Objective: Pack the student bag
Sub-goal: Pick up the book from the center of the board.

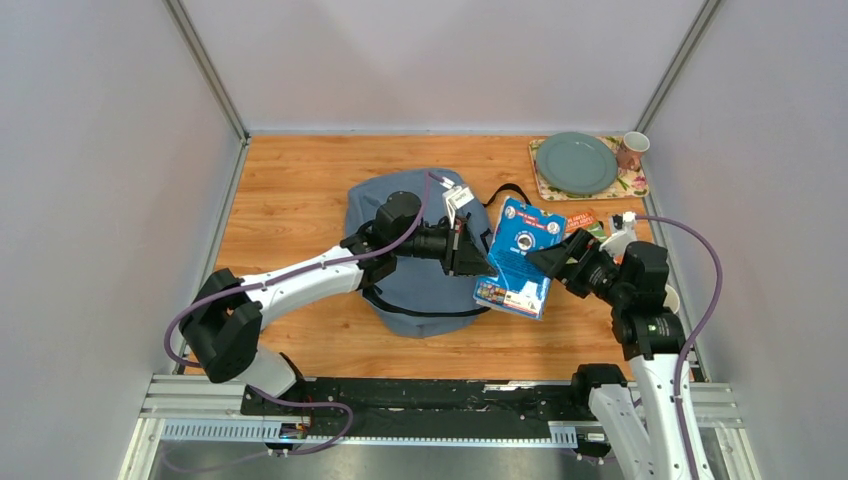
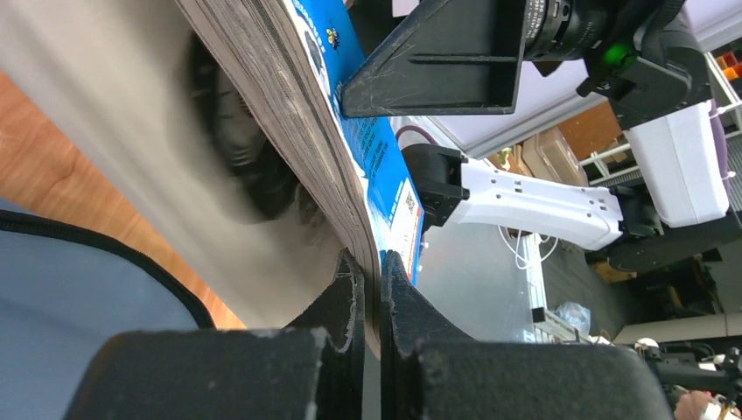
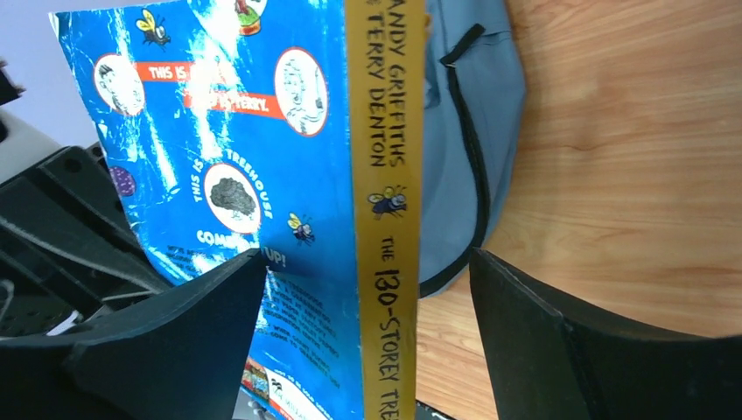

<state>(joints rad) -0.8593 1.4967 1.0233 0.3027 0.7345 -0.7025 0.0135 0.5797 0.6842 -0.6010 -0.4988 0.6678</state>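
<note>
Left tool [image 1: 478,250] clamped on page edge of blue book [image 1: 517,262], holding it tilted right of frame centre. Right tool [image 1: 545,262] jaws wide apart, one finger on each side of book's gold spine; contact cannot be told. Student bag [image 1: 400,290] lies flat on counter [image 1: 290,200] at centre, under left arm. Green plate [image 1: 576,163] and cup [image 1: 632,150] at upper right.

The book [image 1: 520,255] has a bright blue cover with white circles and an orange-red banner. Its spine [image 3: 385,219] is mustard gold with black lettering. The student bag [image 1: 430,295] is grey-blue with dark zip edging. At one o'clock, the plate [image 1: 576,163] is grey-green, on a mat [image 1: 634,184] that looks floral. The table [image 1: 290,190] is orange-brown woodgrain.
</note>
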